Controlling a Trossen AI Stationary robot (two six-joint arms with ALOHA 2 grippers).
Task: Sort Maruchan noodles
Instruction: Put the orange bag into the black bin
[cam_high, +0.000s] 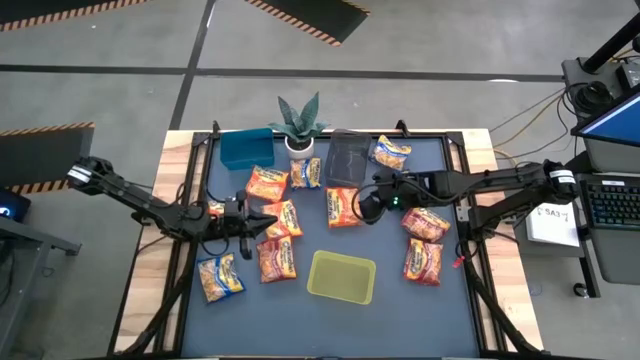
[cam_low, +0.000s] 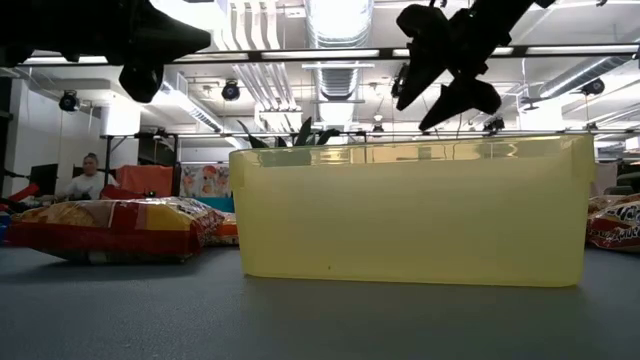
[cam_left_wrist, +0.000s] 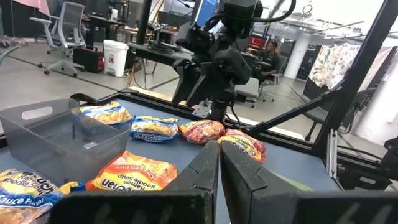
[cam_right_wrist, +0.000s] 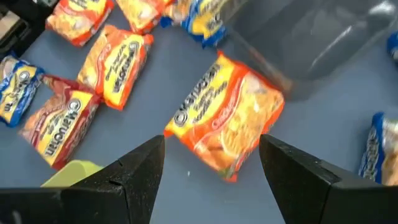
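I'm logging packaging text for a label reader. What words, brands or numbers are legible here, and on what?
"Maruchan" on the orange noodle packet below the open right end effector.
"Maruchan" on the red packet.
"Maruchan Ramen Noodle Soup", seen upside down, on the orange packet beyond the shut left end effector.
"Sauce Flavor" on the blue-and-yellow packet.
Print on the remaining packets is too blurred to read.

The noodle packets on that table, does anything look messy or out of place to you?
Nothing looks spilled or damaged. The packets lie scattered at all angles across the mat, none in the yellow-green bin or blue bin. One orange packet lies against the clear bin, under the open right gripper.
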